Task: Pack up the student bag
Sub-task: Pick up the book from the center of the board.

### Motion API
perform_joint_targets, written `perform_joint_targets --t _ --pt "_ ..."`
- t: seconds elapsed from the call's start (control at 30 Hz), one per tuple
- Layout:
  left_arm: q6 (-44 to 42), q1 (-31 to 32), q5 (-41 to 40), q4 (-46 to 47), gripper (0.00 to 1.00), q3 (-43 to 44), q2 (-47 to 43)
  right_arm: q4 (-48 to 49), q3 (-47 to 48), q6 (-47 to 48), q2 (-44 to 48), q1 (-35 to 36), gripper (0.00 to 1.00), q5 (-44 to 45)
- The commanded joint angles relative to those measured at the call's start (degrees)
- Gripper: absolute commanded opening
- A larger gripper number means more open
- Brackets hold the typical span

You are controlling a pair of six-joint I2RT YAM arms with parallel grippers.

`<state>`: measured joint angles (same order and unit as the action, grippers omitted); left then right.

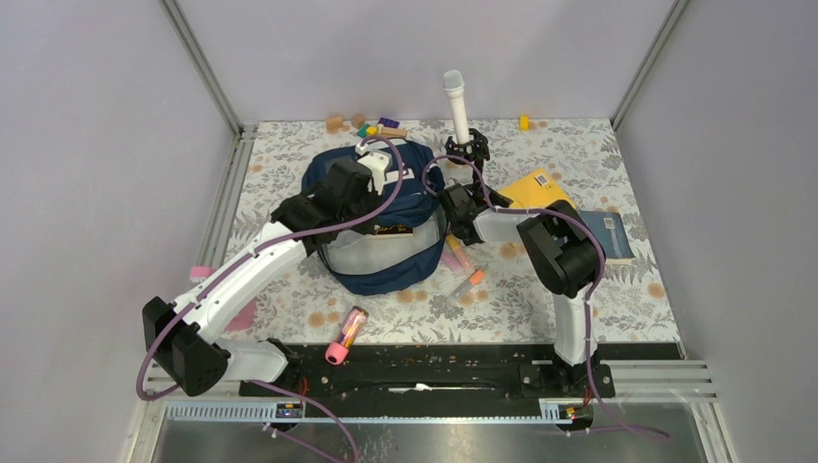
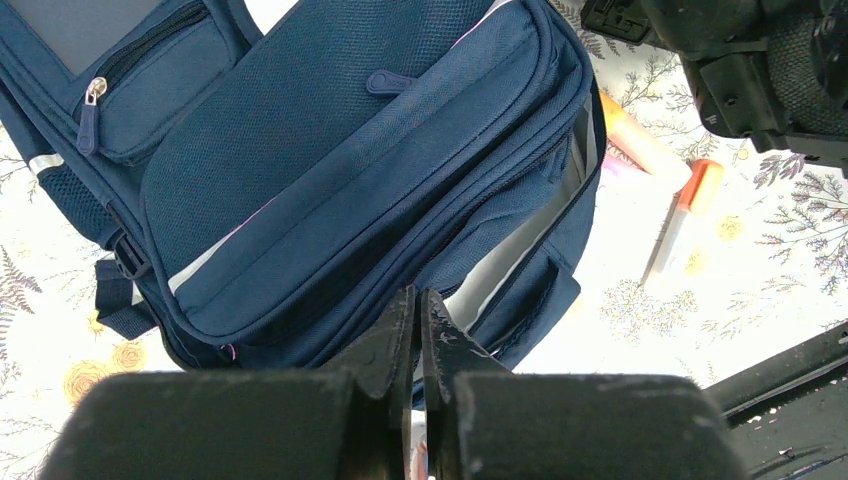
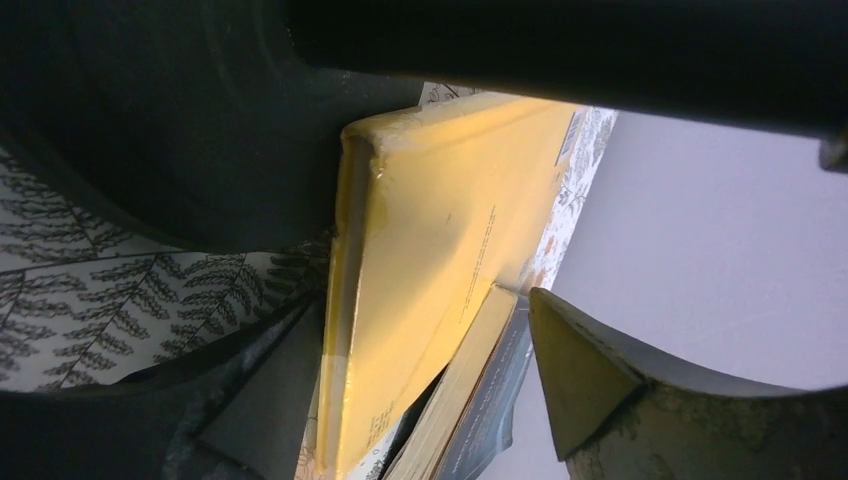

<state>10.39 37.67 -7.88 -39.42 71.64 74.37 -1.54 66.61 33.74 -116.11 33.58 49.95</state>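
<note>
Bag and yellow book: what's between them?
Top view: the right arm crosses the gap between bag and yellow book. An orange-capped marker lies just nearer the bases, beside the bag, also in the left wrist view.

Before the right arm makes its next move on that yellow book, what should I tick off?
1. Mouth of the student bag open, grey lining showing: ok.
2. Grip of the left hand shut at the bag's opening edge: ok. Whether fabric is actually pinched: cannot tell.
3. Fingers of the right hand set either side of the yellow book at its corner: ok.
4. Grip on the yellow book made: not ok, the hand is open and a gap shows beside one finger.
5. Yellow book clear of the blue book: cannot tell, it lies close beside it.
</note>
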Motion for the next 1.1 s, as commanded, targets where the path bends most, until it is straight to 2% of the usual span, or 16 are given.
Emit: perform_joint_targets --t 0.0,0.2,0.43,0.6,0.73,0.83,1.07 --pt "-0.02 -0.57 -1.9 2.58 0.0 2.9 -0.61 4.82 -0.08 3.28 -1.83 -0.1 0.74 3.54" --pt "-0.02 -0.62 -1.77 2.59 0.0 2.92 -0.77 8.05 -1.47 4.49 -1.84 -0.12 0.46 4.18" --pt "-0.02 -0.58 -1.78 2.59 0.0 2.95 -0.85 12.84 -4.01 5.99 1.22 0.07 0.26 6.3" --pt "-0.15 -0.58 -2.01 2.58 0.0 2.9 -0.97 17.7 -7.23 8.56 7.08 0.33 0.0 8.85" --pt "-0.26 -0.58 -2.38 2.59 0.0 2.9 -1.32 18.87 -8.16 9.85 12.65 1.26 0.0 11.3" --pt "-0.2 -0.59 -2.3 2.59 0.0 2.9 -1.29 14.11 -7.46 7.93 18.13 2.23 0.0 12.83" --pt "-0.2 -0.62 -1.96 2.59 0.0 2.9 -1.89 -15.73 1.32 -8.12 29.62 2.89 0.0 9.6"
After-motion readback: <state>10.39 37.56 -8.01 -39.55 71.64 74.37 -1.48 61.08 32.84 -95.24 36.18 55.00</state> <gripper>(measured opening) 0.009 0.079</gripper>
